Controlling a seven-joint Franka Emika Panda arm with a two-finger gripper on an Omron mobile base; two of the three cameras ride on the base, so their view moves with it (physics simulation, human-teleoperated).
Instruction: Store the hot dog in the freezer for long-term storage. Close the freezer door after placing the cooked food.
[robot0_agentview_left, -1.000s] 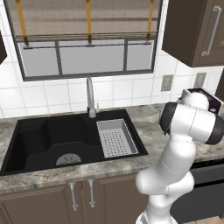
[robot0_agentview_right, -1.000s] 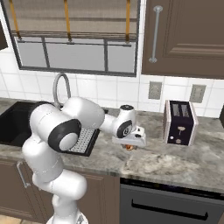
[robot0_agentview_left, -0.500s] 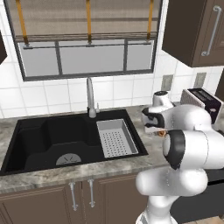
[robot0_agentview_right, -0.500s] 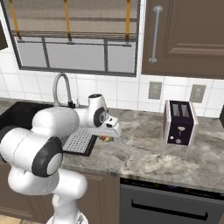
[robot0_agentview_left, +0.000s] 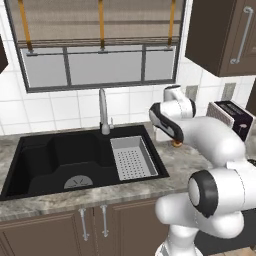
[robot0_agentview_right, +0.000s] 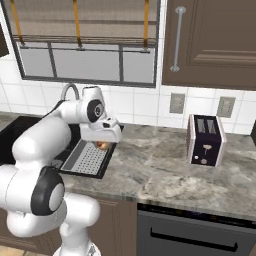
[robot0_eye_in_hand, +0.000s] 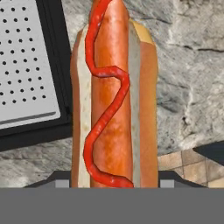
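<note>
The hot dog (robot0_eye_in_hand: 113, 100), a red-orange sausage with a ketchup squiggle in a tan bun, stands lengthwise between the fingertips in the hand view. My gripper (robot0_agentview_right: 102, 143) is shut on it and holds it well above the grey stone counter (robot0_agentview_right: 160, 170), by the right edge of the sink. From the left base view the hot dog (robot0_agentview_left: 177, 145) peeks out as a small orange spot under the hand, where the gripper (robot0_agentview_left: 175, 142) is mostly hidden by the white wrist. The freezer and its door are out of view.
A black sink (robot0_agentview_left: 60, 160) with a pale perforated drain tray (robot0_agentview_left: 132, 159) and a faucet (robot0_agentview_left: 103, 112) lies to the left. A toaster (robot0_agentview_right: 205, 140) stands on the counter at the right. Dark upper cabinets (robot0_agentview_right: 210, 40) hang above, and an appliance front (robot0_agentview_right: 195, 232) sits below the counter.
The arm has swung left along the counter with the hot dog in its grip, away from the toaster and toward the sink's right edge. The views themselves have not shifted.
</note>
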